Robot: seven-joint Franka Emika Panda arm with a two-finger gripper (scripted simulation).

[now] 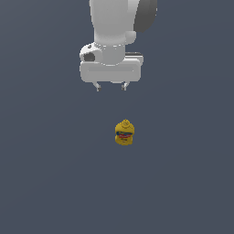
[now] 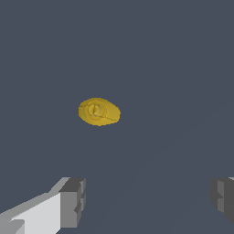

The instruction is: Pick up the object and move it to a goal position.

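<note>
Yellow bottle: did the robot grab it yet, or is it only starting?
Only starting. Nothing looks done yet: the yellow bottle stands upright on the floor, untouched. Right now the gripper hangs open above it, a bit toward the exterior view's left, holding nothing. Left to do: line up over the bottle, come down, squeeze it, lift it and carry it to the goal, which the pictures don't show.

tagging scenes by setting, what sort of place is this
Likely a bare simulated test scene, not a real room. A flat, featureless grey-blue ground fills both views, a white arm with its gripper open hangs above it, and a lone yellow squeeze bottle stands upright with no furniture or walls.
</note>
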